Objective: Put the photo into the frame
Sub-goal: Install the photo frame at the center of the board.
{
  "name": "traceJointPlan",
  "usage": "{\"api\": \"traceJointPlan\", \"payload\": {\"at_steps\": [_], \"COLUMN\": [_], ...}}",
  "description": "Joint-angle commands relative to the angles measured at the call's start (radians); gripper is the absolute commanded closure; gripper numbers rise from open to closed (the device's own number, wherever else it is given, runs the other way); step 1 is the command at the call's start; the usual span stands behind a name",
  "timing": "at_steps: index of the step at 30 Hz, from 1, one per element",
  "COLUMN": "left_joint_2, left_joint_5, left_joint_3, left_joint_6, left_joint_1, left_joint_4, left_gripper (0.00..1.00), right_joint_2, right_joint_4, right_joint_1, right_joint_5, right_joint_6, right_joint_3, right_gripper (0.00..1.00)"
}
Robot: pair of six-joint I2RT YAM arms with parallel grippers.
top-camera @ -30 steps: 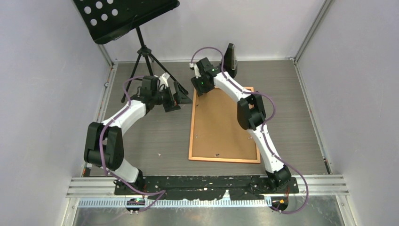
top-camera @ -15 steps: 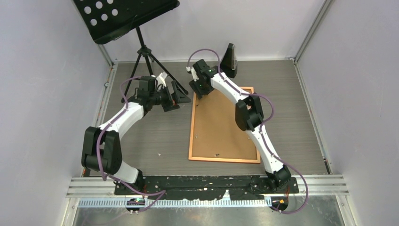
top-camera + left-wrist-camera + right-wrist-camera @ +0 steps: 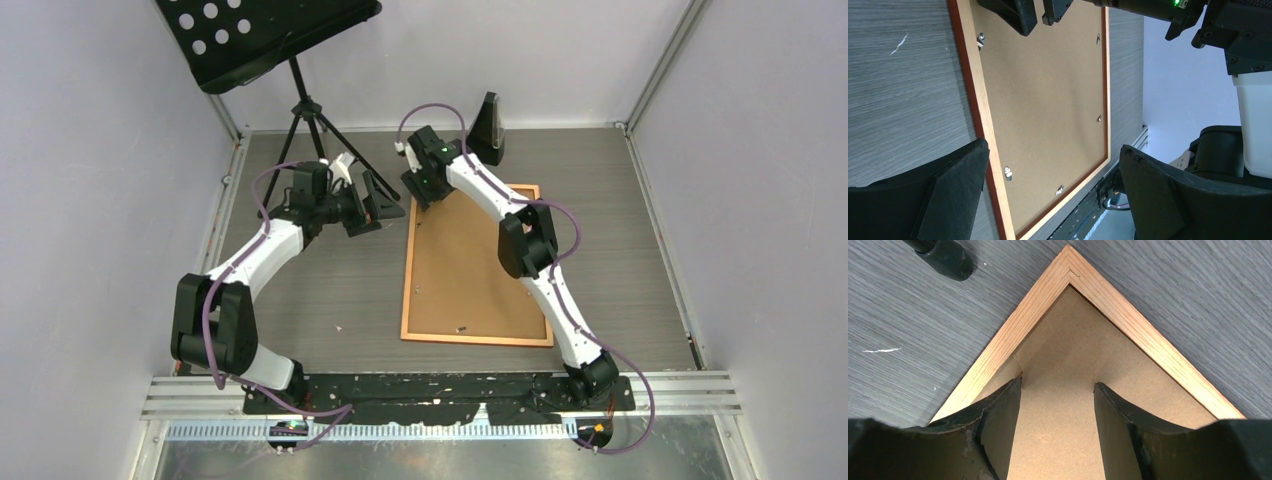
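Right end effector (image 3: 1057, 383) is open and empty, its fingers over the backing board (image 3: 1058, 330) just inside the far-left corner of the frame (image 3: 1128, 310). Left end effector (image 3: 1053, 149) gapes wide, empty, near that corner's left. The frame lies face-down on the bench (image 3: 330, 290), long axis running near to far.

No writing, label, brand or number is legible in any view.
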State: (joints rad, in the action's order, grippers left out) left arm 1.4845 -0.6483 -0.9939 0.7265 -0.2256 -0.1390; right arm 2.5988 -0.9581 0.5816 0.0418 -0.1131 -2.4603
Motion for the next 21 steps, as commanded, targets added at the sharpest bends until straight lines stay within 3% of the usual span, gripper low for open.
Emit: {"api": "traceJointPlan", "payload": {"at_steps": [1, 17, 21], "left_joint_2": [-0.030, -0.026, -0.024], "left_joint_5": [-0.019, -0.011, 0.004], "left_joint_3": [0.001, 0.016, 0.020], "left_joint_6": [-0.001, -0.002, -0.010], "left_joint_1": [0.006, 0.006, 0.004], "left_joint_4": [0.042, 0.052, 0.045], "left_gripper": [0.00, 0.00, 0.00], "right_joint_2": [0.057, 0.029, 0.006], "right_joint_4": [-0.110, -0.090, -0.054], "right_joint_1": [-0.024, -0.062, -0.073], "right_joint_5": [0.020, -0.028, -0.102], "right_joint_6": [0.002, 0.067, 0.075], "right_joint_3": [0.010, 0.060, 0.099], "right_gripper": [0.40, 0.39, 0.39]}}
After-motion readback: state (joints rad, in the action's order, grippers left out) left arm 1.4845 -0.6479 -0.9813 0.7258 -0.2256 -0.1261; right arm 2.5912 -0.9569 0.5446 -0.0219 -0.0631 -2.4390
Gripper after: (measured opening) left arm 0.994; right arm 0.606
